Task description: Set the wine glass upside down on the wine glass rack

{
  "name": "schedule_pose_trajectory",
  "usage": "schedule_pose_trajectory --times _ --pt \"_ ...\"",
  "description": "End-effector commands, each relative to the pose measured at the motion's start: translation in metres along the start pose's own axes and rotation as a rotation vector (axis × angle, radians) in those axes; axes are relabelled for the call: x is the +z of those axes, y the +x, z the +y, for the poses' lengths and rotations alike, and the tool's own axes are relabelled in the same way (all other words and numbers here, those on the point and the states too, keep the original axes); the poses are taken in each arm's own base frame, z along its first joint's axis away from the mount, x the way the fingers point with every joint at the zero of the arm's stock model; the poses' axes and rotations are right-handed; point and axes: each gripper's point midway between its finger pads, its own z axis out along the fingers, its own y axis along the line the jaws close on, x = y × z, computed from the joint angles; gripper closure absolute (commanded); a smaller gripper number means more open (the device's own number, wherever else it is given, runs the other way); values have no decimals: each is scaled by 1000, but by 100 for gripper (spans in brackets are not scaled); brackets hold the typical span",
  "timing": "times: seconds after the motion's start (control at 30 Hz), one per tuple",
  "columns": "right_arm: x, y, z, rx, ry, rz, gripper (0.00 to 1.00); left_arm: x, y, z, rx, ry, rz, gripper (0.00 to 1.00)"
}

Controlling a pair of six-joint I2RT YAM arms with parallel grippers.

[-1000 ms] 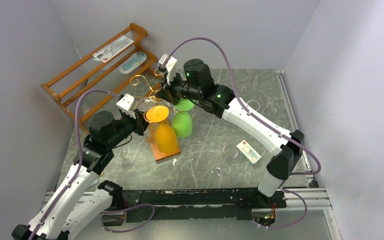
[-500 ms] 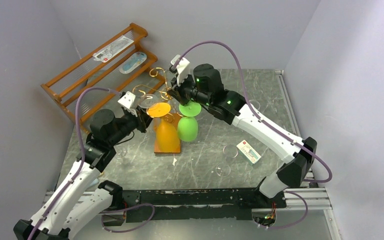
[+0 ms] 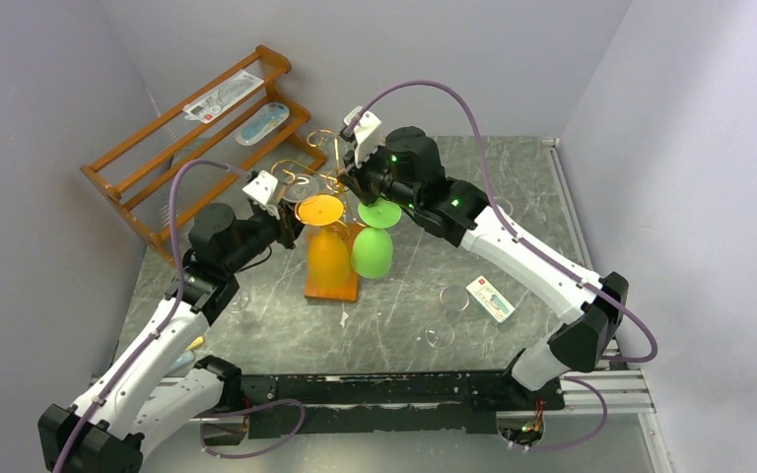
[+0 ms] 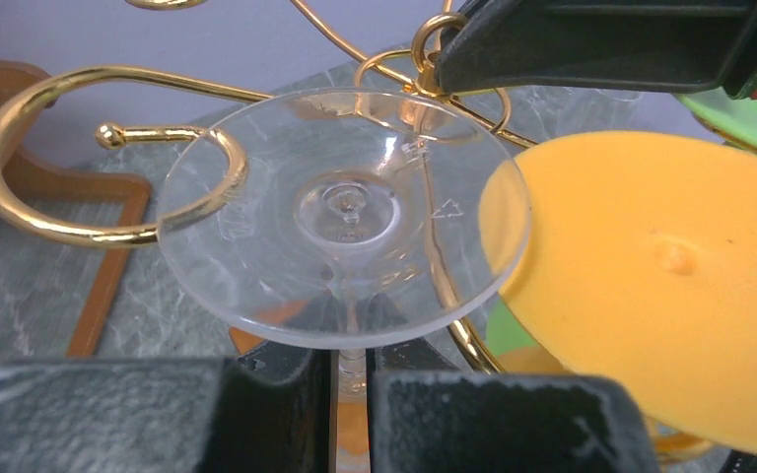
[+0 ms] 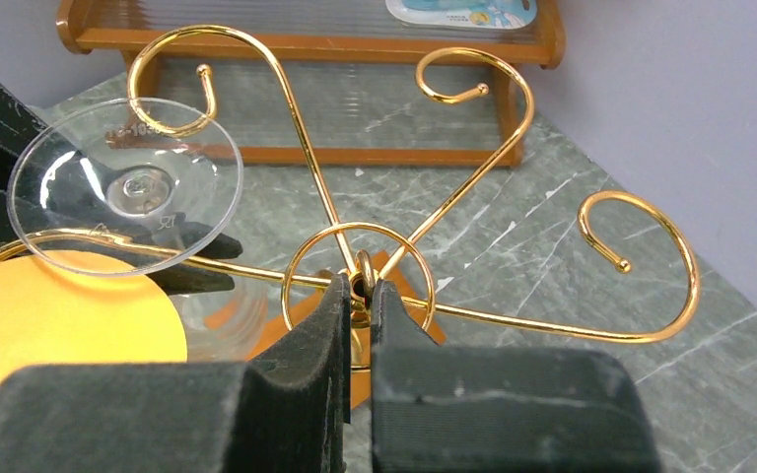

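The gold wine glass rack (image 3: 317,175) stands on its orange-brown wooden base (image 3: 331,288). An orange glass (image 3: 327,258) and a green glass (image 3: 372,251) hang upside down on it. My left gripper (image 4: 353,367) is shut on the stem of a clear wine glass (image 4: 345,212), held upside down with its foot beside a curled rack arm (image 4: 79,148). My right gripper (image 5: 359,292) is shut on the rack's central post ring (image 5: 363,268). The clear glass foot also shows in the right wrist view (image 5: 123,187).
A stepped wooden slatted shelf (image 3: 197,128) with packaged items stands at the back left. Clear glass pieces (image 3: 450,298) and a small white box (image 3: 490,300) lie on the right of the marble table (image 3: 513,187). Grey walls close in on both sides.
The rack has straightened upright and shifted slightly right. My left gripper has carried the clear glass up and right toward the rack's curled arm. My right gripper stays shut on the rack's top.
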Motion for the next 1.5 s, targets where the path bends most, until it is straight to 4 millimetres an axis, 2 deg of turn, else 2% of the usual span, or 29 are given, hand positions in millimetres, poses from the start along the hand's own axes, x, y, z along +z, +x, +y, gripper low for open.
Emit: schedule_pose_trajectory --times 0.0,0.3,0.53,0.7,0.87,1.03,1.17,1.3,1.47 --pt "-12 -38 -3 -9 9 -128 100 4 -35 -3 108 33 -79 95" --pt "-12 -32 -4 -11 -2 -126 100 10 -53 2 189 101 -65 95" --pt "-12 -31 -6 -11 -1 -125 100 11 -43 21 133 80 -29 95" --pt "-9 -30 -6 -7 -5 -125 100 15 -32 26 66 87 -19 95" --pt "-11 -32 -7 -12 -5 -133 100 22 -32 31 79 89 2 95" --pt "-12 -33 -7 -12 -11 -140 100 24 -31 39 164 82 35 95" --pt "-11 -32 -6 -11 -22 -137 100 26 -30 39 178 143 50 95" --pt "-13 -32 -5 -12 -30 -145 100 30 -31 27 173 240 37 95" --pt "-14 -31 -5 -13 -36 -147 100 34 -32 35 175 231 54 95"
